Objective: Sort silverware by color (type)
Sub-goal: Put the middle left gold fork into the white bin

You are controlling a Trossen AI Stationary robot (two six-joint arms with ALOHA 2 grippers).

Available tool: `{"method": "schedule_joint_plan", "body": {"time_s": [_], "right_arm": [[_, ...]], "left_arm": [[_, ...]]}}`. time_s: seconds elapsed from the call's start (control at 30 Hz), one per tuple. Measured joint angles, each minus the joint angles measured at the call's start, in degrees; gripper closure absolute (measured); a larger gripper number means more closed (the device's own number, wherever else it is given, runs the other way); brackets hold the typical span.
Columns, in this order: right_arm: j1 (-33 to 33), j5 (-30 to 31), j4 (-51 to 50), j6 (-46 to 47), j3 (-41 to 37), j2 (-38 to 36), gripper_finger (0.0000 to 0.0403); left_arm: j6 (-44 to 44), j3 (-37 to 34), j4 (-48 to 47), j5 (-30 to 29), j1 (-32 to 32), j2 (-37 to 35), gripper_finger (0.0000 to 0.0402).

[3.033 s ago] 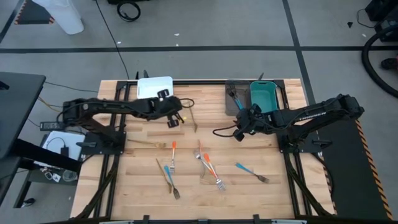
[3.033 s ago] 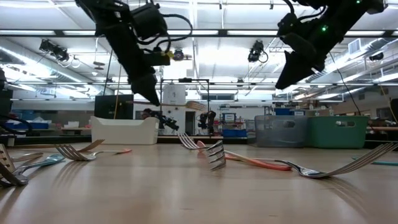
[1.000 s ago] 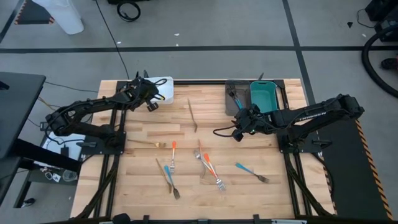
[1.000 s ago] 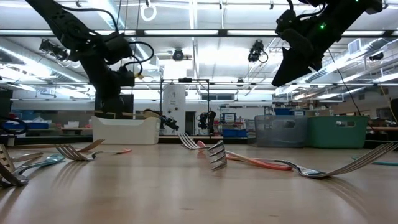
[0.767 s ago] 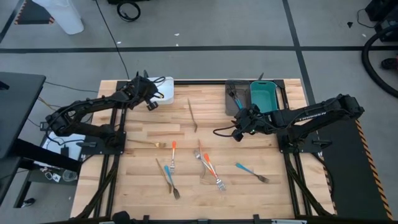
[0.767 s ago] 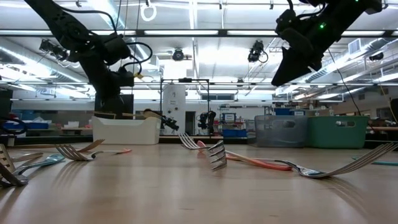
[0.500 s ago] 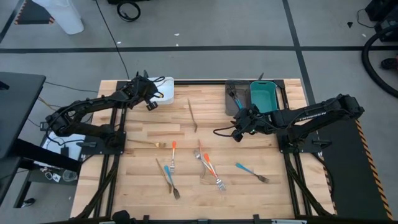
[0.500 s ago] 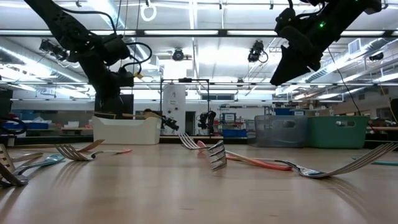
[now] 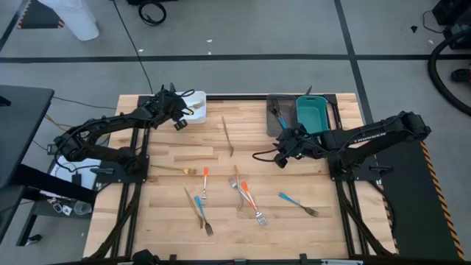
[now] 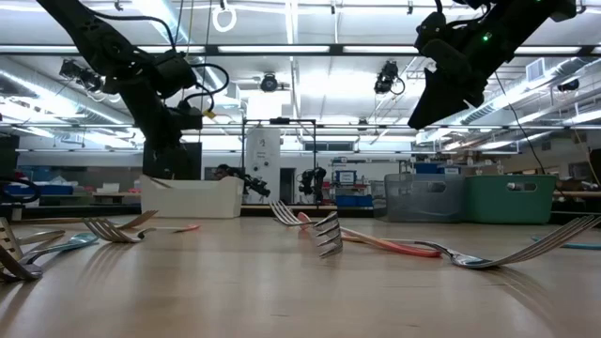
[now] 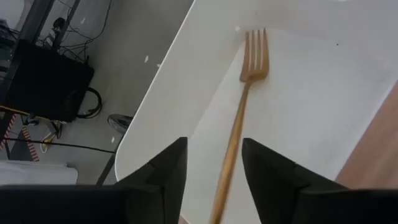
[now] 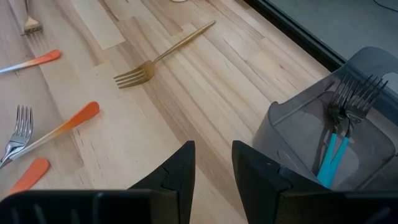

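My left gripper (image 9: 184, 112) hangs open over the white bin (image 9: 193, 99) at the far left. A gold fork (image 11: 239, 118) lies in that bin below the fingers, tines on the bin's floor; I see no finger touching it. Its end shows over the bin's rim (image 10: 155, 180) in the low view. My right gripper (image 9: 283, 152) hovers open with nothing in it, near the grey bin (image 12: 298, 124), which holds blue-handled forks (image 12: 333, 155). More silverware lies flat on the table: gold forks (image 9: 228, 136), orange forks (image 9: 249, 197) and blue forks (image 9: 298, 202).
A teal bin (image 9: 312, 112) stands beside the grey bin (image 9: 276, 118) at the far right. Another gold fork (image 9: 173, 171) lies at the left, another gold fork (image 12: 163, 53) and orange forks (image 12: 62, 127) ahead of the right gripper. Bare wood lies between the two arms.
My left gripper has moved over to the white bin and let go of the gold fork. The fork, held level over the table before, has tipped and dropped into the bin.
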Motion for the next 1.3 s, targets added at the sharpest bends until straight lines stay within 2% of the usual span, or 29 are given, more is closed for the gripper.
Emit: {"method": "schedule_joint_plan", "body": {"time_s": [0.37,0.6,0.9,1.2,1.3], "right_arm": [[0.00,0.00,0.21,-1.72,0.00,0.00,0.0286],[0.00,0.04,0.94,-3.19,0.00,0.00,0.0286],[0.00,0.10,3.02,-5.45,0.02,0.00,0.0286],[0.00,0.20,5.50,-8.38,0.02,0.00,0.0286],[-0.07,0.17,6.40,-9.40,0.02,0.00,0.0286]], "left_arm": [[-0.60,0.03,-3.72,0.03,-11.55,-0.02,0.0256],[-10.85,1.36,-16.13,0.75,-19.82,-0.04,0.0260],[-22.12,3.53,-26.98,12.56,-27.18,-0.09,0.0260],[-28.50,3.51,-32.44,14.43,-34.36,-0.09,0.0260],[-30.23,3.51,-33.76,17.03,-36.03,-0.09,0.0260]]}}
